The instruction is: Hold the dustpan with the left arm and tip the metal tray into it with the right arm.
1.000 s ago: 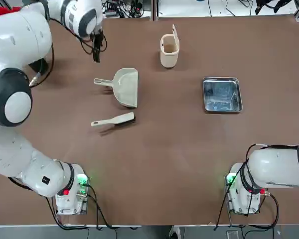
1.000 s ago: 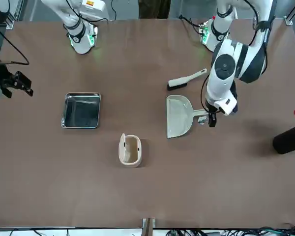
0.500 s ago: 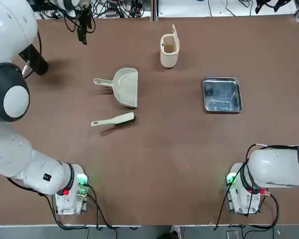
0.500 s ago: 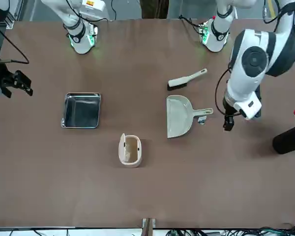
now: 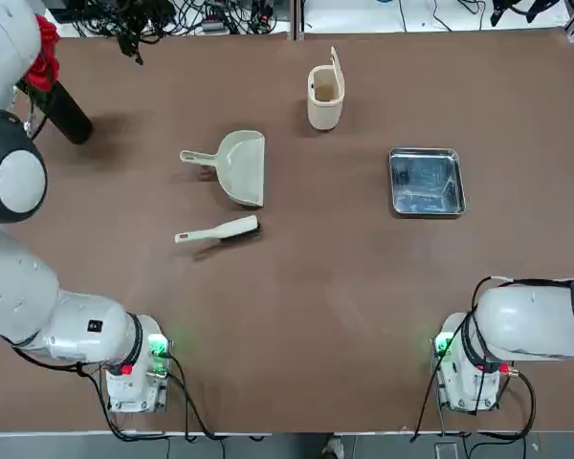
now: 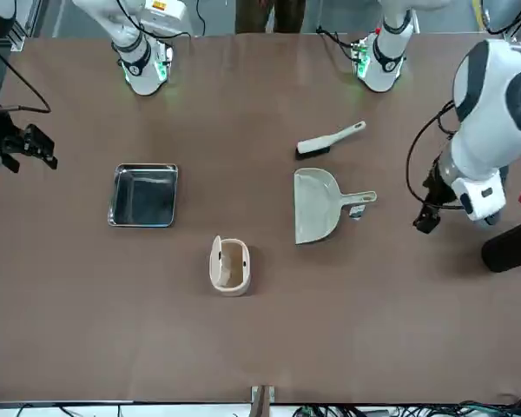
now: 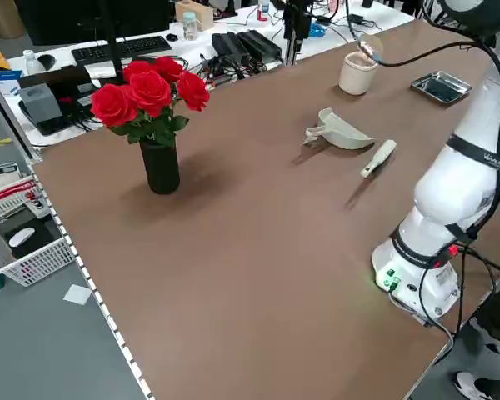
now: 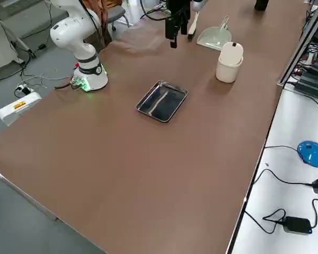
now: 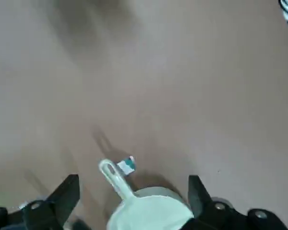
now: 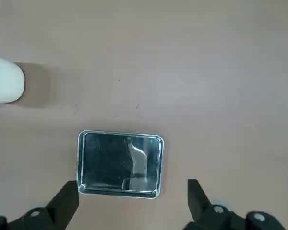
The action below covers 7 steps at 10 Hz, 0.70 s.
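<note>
**A:** Two things matter here, and both lie flat. In the top view the dustpan (image 5: 241, 167) rests on the counter (image 5: 316, 306), and the tray (image 5: 426, 181) sits well apart from it, toward the right arm's side.

**B:** And the front view?

**A:** The left end effector (image 6: 425, 219) hangs out past the dustpan's handle, apart from it. The right end effector (image 6: 33, 148) hangs at the counter's edge, beyond the tray.

**B:** What about the left wrist view?

**A:** Its fingers stand wide apart with nothing between them, and the dustpan lies below.

**B:** And the right wrist view?

**A:** The same: fingers spread and empty, looking down on the tray from well above. Nothing lies in the tray.

**B:** So how far along is it?

**A:** Nothing is held or tipped now. That fits the dustpan and tray waiting to be picked up, or both set down again after the pour.
</note>
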Tool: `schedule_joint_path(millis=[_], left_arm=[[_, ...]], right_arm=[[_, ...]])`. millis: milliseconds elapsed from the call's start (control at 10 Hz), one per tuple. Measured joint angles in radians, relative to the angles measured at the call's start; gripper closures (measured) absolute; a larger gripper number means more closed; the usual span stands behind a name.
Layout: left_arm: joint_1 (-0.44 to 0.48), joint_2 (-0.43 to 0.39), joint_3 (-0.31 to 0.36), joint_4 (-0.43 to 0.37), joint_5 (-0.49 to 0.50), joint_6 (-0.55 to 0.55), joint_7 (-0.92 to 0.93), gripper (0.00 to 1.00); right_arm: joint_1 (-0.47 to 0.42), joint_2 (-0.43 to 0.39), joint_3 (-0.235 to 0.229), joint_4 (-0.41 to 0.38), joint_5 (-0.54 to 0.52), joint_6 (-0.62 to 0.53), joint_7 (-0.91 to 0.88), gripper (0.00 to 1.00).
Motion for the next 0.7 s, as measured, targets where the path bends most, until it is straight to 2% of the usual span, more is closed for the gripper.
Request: schedule_joint_path(millis=[200, 400, 700], left_arm=[[0.04, -0.001, -0.006, 0.037, -0.026, -0.069, 0.243, 0.0], [0.058, -0.008, -0.024, 0.111, -0.03, -0.174, 0.487, 0.0], [0.06, -0.077, -0.05, 0.14, -0.031, -0.294, 0.88, 0.0]], right_arm=[[0.0, -0.001, 0.001, 0.0, 0.0, 0.001, 0.0, 0.0], [0.0, -0.002, 0.0, 0.001, 0.0, 0.001, 0.0, 0.0], [0.0, -0.003, 0.0, 0.001, 0.0, 0.006, 0.0, 0.0]])
